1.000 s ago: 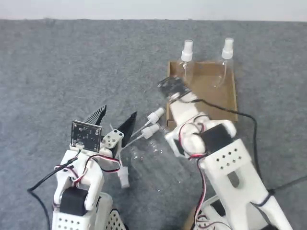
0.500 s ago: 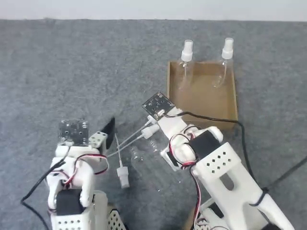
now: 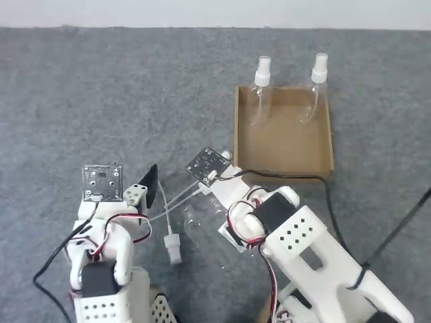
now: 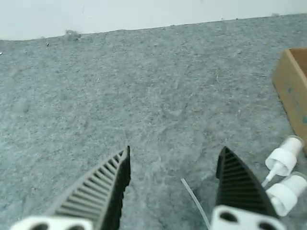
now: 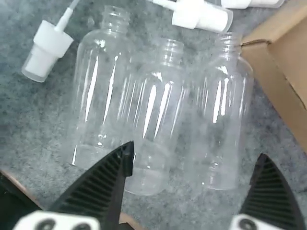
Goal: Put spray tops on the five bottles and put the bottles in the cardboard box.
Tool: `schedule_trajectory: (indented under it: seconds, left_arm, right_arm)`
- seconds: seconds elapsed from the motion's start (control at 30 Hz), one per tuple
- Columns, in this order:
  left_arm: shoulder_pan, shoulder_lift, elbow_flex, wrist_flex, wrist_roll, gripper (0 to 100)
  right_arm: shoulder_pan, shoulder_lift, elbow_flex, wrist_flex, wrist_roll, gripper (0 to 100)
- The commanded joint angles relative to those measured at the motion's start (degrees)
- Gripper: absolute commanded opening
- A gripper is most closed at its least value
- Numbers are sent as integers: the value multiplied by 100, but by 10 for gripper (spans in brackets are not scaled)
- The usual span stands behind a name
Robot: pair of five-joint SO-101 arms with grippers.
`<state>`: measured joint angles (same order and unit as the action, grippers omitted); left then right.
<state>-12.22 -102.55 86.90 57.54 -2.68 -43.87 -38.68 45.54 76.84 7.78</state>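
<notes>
My right claw (image 5: 195, 153) is hanging open over three uncapped bottles (image 5: 153, 110) lying flat, having swung back from the cardboard box (image 3: 283, 141). My left claw (image 4: 175, 152) is gaping empty too, having pulled nearer its base. Two capped bottles (image 3: 261, 94) are standing at the box's far wall; loose spray tops (image 5: 201, 17) are lying by the open necks.

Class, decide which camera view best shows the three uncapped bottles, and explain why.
The right wrist view: all three bottles lie side by side, necks open. The high view gives faint glints of them. The left wrist view faces spray tops instead.
</notes>
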Motion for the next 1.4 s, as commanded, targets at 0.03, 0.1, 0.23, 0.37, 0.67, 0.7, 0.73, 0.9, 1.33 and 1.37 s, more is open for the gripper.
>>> schedule_trajectory:
  seconds: [0.03, 0.1, 0.23, 0.37, 0.67, 0.7, 0.73, 0.9, 1.33, 1.37]
  left_arm:
    - [-26, -62, -22, -149, 53, 268]
    - [-35, -62, -22, -149, 53, 268]
    - [-35, -62, -22, -149, 53, 268]
    - [-35, -62, -22, -149, 53, 268]
    - [-18, -62, -22, -149, 53, 268]
    - [-18, -62, -22, -149, 53, 268]
    - [-18, -62, 13, -158, 53, 268]
    - [-9, -62, 48, -176, 53, 268]
    - [0, -62, 57, -176, 53, 268]
    - [0, -62, 57, -176, 53, 268]
  right_arm:
    - [-40, 418, -44, -409, 79, 328]
    - [-40, 637, -44, -514, 79, 328]
    - [-40, 963, -44, -567, 53, 327]
    - [40, 1015, -26, -567, 26, 326]
    - [1332, 971, -53, -743, 79, 325]
    - [1323, 1024, -35, -813, 79, 325]
    - [1305, 1033, 26, -866, 79, 325]
    - [1288, 1042, 440, -1174, 79, 325]
    - [1534, 980, 1143, -1569, 88, 170]
    - [1648, 980, 1143, -1569, 88, 158]
